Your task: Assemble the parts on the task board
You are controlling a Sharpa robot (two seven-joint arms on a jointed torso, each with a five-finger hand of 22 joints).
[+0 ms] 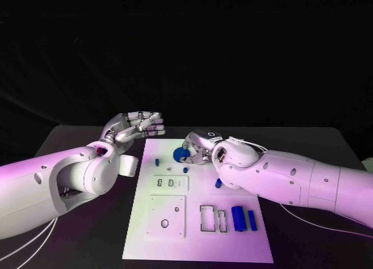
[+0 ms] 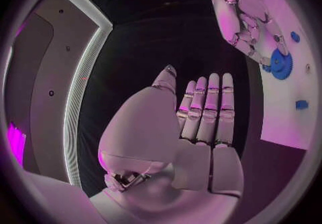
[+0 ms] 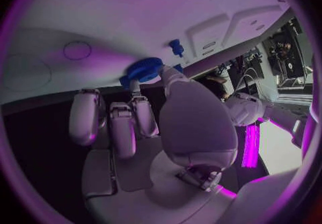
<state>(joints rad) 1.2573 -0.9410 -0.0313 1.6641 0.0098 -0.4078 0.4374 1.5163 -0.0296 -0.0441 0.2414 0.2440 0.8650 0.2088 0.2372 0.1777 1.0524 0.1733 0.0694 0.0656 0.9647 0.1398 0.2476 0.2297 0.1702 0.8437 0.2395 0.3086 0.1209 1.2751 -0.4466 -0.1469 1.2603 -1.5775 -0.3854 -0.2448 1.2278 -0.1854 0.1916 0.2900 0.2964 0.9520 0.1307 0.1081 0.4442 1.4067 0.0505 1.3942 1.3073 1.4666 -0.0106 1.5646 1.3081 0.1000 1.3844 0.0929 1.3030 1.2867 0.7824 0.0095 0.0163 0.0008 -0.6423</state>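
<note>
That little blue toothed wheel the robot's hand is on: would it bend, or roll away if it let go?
The blue gear looks like moulded plastic, so it is probably stiff and light. Its round toothed rim suggests it could roll if dropped on edge, though flat on the task board it should stay put. The right hand touches it with its fingertips, so it may slip.

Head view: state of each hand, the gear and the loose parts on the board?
left hand: holds nothing, fingers apart, raised beside the board
right hand: fingers on the blue gear
blue gear: held at the task board
two blue cylinders: lying flat on the board, untouched
</note>
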